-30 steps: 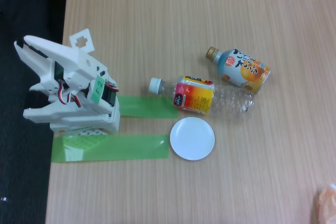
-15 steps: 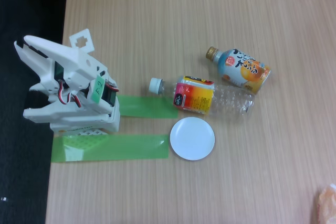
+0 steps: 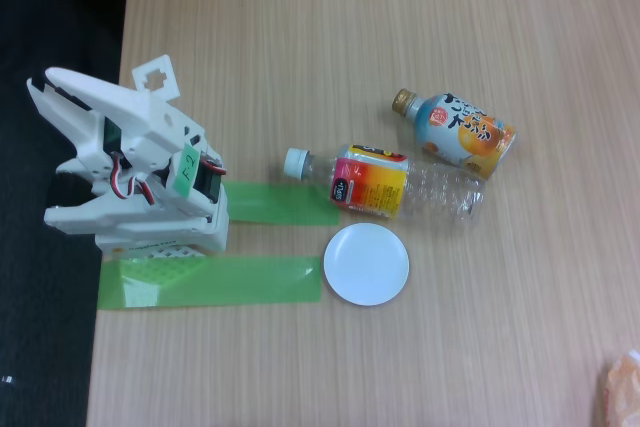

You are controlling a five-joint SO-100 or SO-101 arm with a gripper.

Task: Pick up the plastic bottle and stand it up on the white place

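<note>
You are looking down on a wooden table (image 3: 300, 367) in the fixed view. Take the round white disc (image 3: 366, 264) as your landmark. It lies flat on the wood and nothing stands on it.

Just left of the disc a wide strip of green tape (image 3: 210, 281) runs along the table, its right end almost touching the disc's rim. A second, shorter green strip (image 3: 280, 203) lies above that one, up and to the left of the disc.

Right above the disc, close but apart from it, the plastic bottle (image 3: 385, 182) lies on its side. Its white cap (image 3: 296, 162) points left, its yellow, orange and pink label sits in the middle, and its clear base points right.

Further up and to the right of the disc, beyond the clear bottle, a shorter blue and orange bottle (image 3: 455, 130) with a gold cap also lies on its side, tilted.

Well to the left of the disc, at the table's edge, your white arm (image 3: 130, 172) sits folded over its base. You cannot tell from here whether the gripper is spread or closed.
</note>
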